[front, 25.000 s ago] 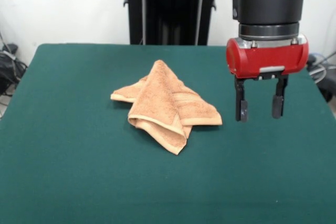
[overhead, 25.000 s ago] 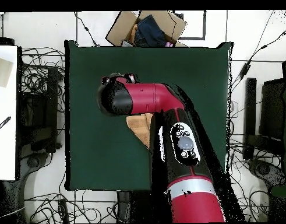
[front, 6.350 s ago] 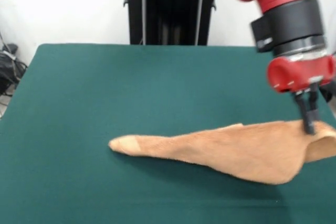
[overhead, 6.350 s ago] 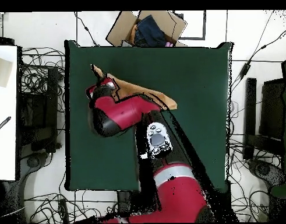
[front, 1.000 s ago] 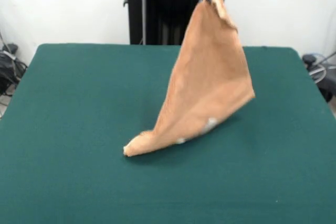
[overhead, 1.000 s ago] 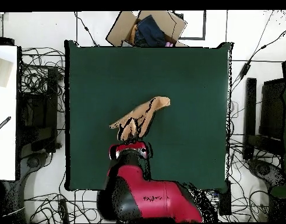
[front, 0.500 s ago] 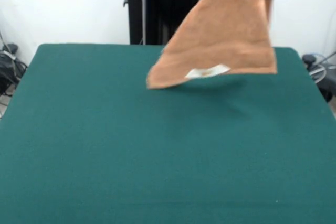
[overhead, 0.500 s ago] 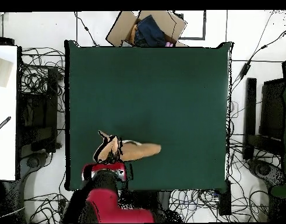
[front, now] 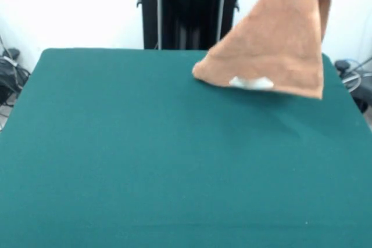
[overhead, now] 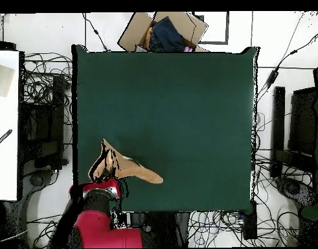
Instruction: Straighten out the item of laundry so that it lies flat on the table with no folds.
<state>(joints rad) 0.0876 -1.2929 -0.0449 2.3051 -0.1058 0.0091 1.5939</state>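
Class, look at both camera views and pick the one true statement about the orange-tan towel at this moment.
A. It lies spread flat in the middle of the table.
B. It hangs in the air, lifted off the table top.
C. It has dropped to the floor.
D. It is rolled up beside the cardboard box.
B: in the front view the towel hangs from above the picture's top edge, its lower edge clear of the green table, casting a faint shadow.

A cardboard box (overhead: 162, 30) holding a dark blue item (overhead: 168, 34) is seen beyond one table edge. Tangled cables (overhead: 41, 84) are spread over the floor, beside a white panel (overhead: 4, 123).
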